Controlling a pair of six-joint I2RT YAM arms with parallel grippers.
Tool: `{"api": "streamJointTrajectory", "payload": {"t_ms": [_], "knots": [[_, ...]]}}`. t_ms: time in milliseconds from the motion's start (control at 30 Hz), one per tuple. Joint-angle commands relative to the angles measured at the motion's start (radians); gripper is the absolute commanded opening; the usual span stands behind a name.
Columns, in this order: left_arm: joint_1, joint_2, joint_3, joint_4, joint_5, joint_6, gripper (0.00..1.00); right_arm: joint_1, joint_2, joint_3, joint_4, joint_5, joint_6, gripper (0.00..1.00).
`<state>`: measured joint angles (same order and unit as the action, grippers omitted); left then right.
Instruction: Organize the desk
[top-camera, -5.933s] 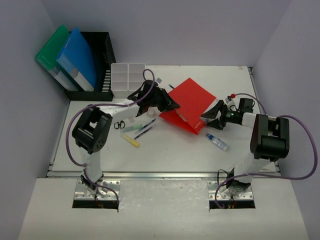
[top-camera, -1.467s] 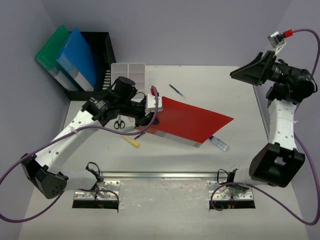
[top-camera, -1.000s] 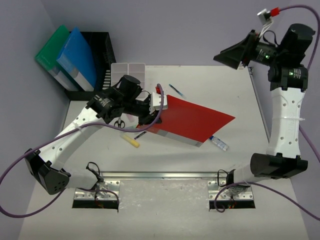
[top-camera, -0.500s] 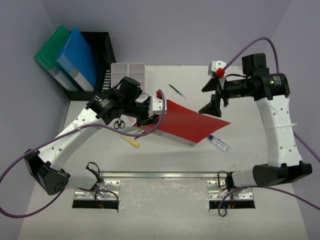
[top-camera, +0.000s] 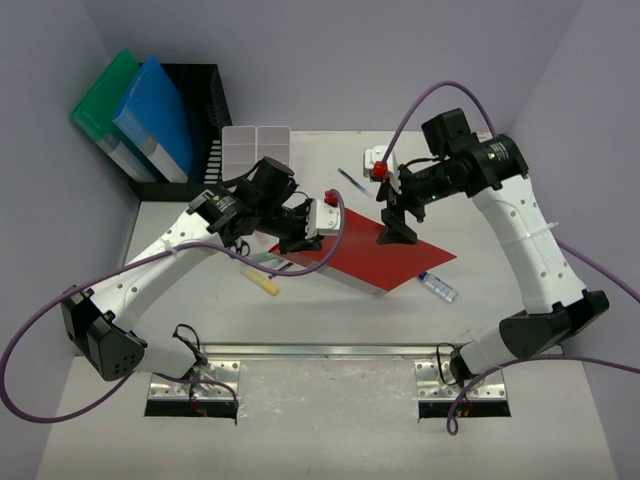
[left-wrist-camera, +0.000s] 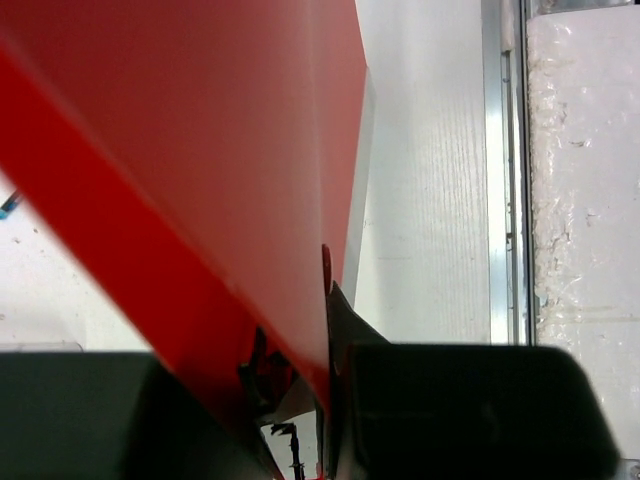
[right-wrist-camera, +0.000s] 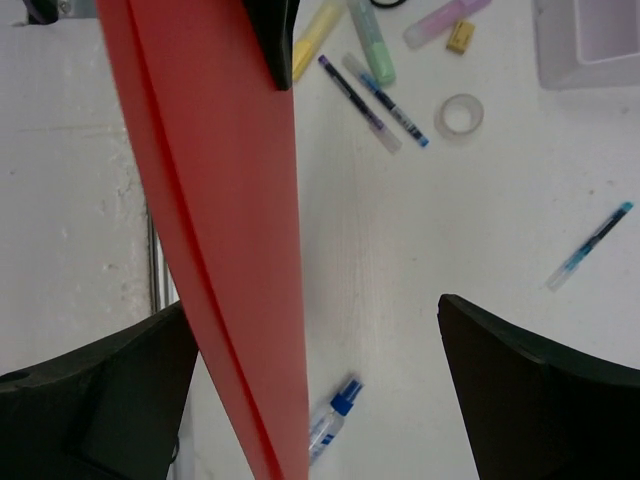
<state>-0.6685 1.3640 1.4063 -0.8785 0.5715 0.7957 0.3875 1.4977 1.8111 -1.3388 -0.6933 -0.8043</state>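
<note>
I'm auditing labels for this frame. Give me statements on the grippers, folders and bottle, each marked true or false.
The left gripper is clamped on the flat red folder's edge. True.
The right gripper is shut on that folder. False: its fingers stand wide apart above it.
A blue folder and a green folder stand in the black mesh file rack. True.
The small blue-capped bottle sits in that rack. False: it lies on the white desk by the red folder.

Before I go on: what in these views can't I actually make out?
1. Top view: the right pincer covers its contact with the red folder; touching or not is unclear.
2. Top view: anything beneath the folder is hidden.
3. Left wrist view: the blurred folder blocks most of the frame; whatever lies behind is hidden.
</note>
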Motion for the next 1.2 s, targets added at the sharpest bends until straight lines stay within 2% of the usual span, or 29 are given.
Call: {"api": "streamJointTrajectory", "payload": {"t_ms": [0,100,200,267,367,400,433,467,500,633,700,733,767,800,867,900,933,1000,1067,1167], "knots": [[-0.013,-0.022,0.046,0.077,0.053,0.031,0.0,0.036,-0.01,-0.037,0.014,0.05,0.08,0.99],[-0.021,-0.023,0.052,0.08,0.059,0.03,0.0,0.039,0.031,-0.035,0.032,0.059,0.117,0.92],[-0.027,-0.029,0.051,0.088,0.059,0.025,0.02,0.04,0.053,-0.029,0.026,0.021,0.137,0.75],[-0.028,-0.032,0.05,0.104,0.055,0.01,0.07,0.044,0.056,-0.03,0.021,-0.021,0.149,0.58],[-0.028,-0.042,0.032,0.145,0.051,-0.033,0.17,0.052,0.058,-0.042,0.018,-0.063,0.171,0.41],[-0.028,-0.047,0.024,0.159,0.051,-0.047,0.17,0.054,0.056,-0.046,0.018,-0.071,0.172,0.33],[-0.027,-0.052,0.017,0.161,0.051,-0.059,0.19,0.056,0.055,-0.05,0.018,-0.072,0.176,0.24],[-0.026,-0.059,0.002,0.176,0.057,-0.084,0.25,0.056,0.05,-0.053,0.018,-0.08,0.184,0.1],[-0.026,-0.065,-0.009,0.192,0.062,-0.101,0.31,0.055,0.047,-0.055,0.018,-0.087,0.19,0.0],[-0.017,-0.116,-0.067,0.284,-0.008,-0.201,0.55,0.052,-0.031,-0.148,0.107,-0.1,0.201,0.0],[0.041,-0.162,-0.099,0.356,-0.046,-0.3,0.67,0.045,-0.097,-0.251,0.191,-0.101,0.214,0.0],[0.124,-0.193,-0.118,0.459,-0.051,-0.412,0.86,0.038,-0.169,-0.321,0.279,-0.106,0.227,0.0],[0.213,-0.217,-0.133,0.518,-0.022,-0.518,0.97,0.031,-0.193,-0.362,0.301,-0.113,0.233,0.0],[0.222,-0.22,-0.144,0.524,-0.019,-0.529,0.98,0.03,-0.195,-0.378,0.317,-0.114,0.24,0.0],[0.424,-0.266,-0.167,0.618,0.076,-0.758,1.0,-0.014,-0.205,-0.394,0.348,-0.183,0.269,0.0],[0.467,-0.276,-0.163,0.619,0.062,-0.849,1.0,-0.041,-0.207,-0.396,0.364,-0.232,0.285,0.0],[0.471,-0.29,-0.152,0.59,0.002,-0.879,1.0,-0.058,-0.21,-0.399,0.397,-0.263,0.316,0.0],[0.475,-0.31,-0.146,0.556,0.004,-0.886,1.0,-0.096,-0.214,-0.405,0.443,-0.32,0.356,0.0],[0.483,-0.379,-0.193,0.554,0.089,-0.881,1.0,-0.144,-0.211,-0.409,0.527,-0.415,0.446,0.0],[0.499,-0.441,-0.27,0.557,0.192,-0.89,1.0,-0.166,-0.19,-0.393,0.583,-0.47,0.527,0.0]]}}
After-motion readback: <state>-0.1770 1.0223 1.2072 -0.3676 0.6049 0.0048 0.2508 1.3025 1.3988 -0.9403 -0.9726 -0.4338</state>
